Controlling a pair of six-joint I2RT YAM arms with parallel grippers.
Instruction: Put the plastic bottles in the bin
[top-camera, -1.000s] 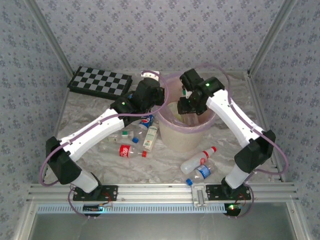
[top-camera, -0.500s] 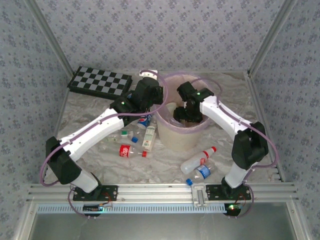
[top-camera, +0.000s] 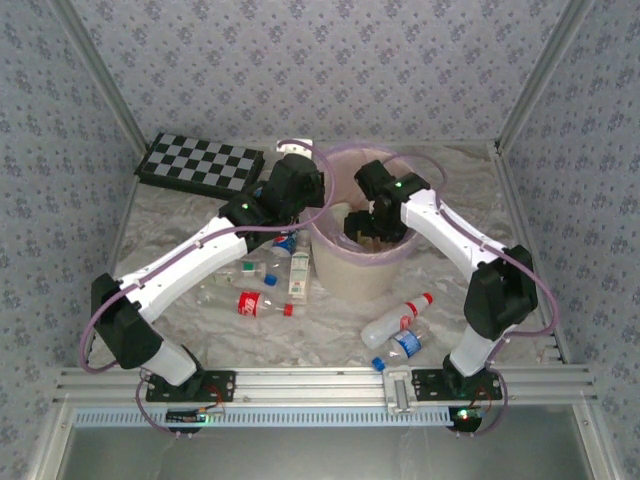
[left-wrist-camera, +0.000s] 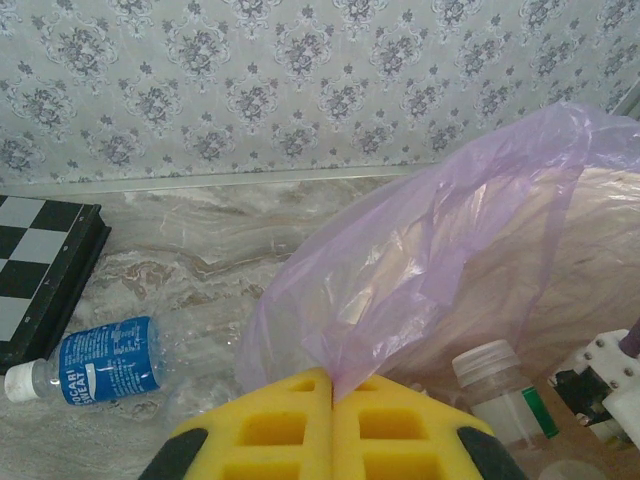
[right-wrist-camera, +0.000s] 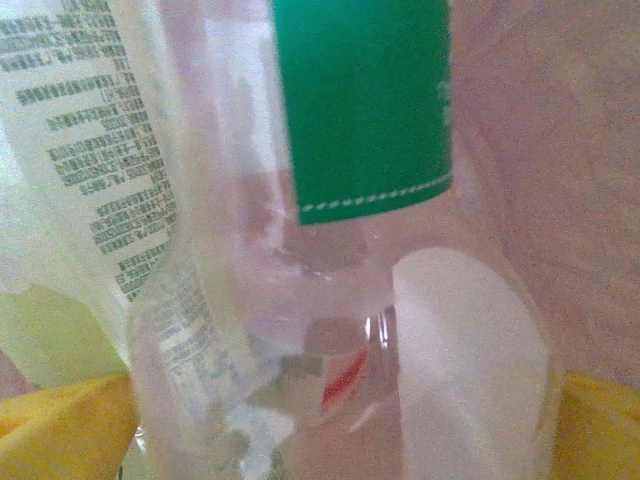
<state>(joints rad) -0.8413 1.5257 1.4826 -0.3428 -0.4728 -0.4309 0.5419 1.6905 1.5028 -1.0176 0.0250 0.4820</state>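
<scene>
The right gripper (top-camera: 365, 228) is down inside the bin (top-camera: 345, 278), lower than a second ago, when it hung over the rim with a bottle in its grasp. Half a second ago it had already dipped below the rim. Its yellow fingers (right-wrist-camera: 60, 425) are now spread out to the two bottom corners of the right wrist view. Between them sits a clear green-label bottle (right-wrist-camera: 360, 120), lying against a printed bottle (right-wrist-camera: 100, 150) covered in small text. Whether the fingers touch the green-label bottle cannot be told. The right arm's elbow has swung in toward the bin since the first frame.

The left gripper (left-wrist-camera: 331, 400) is pressed together, pinching a fold of the purple bag (left-wrist-camera: 420, 250) at the bin's left rim, and it has kept that place throughout. Past it, inside the bin, stands a pale-capped bottle (left-wrist-camera: 500, 395) with a green band. A blue-label bottle (left-wrist-camera: 105, 362) lies on the worktop (top-camera: 330, 335) just beside the chequered board (left-wrist-camera: 40, 270).

The bottles on the worktop have barely moved. A red-label bottle (top-camera: 255, 303), a white bottle (top-camera: 298, 275) and a green-capped bottle (top-camera: 240, 268) lie left of the bin. A red-capped bottle (top-camera: 395, 318) and a blue-capped bottle (top-camera: 400, 345) lie touching, in front of the bin to the right
</scene>
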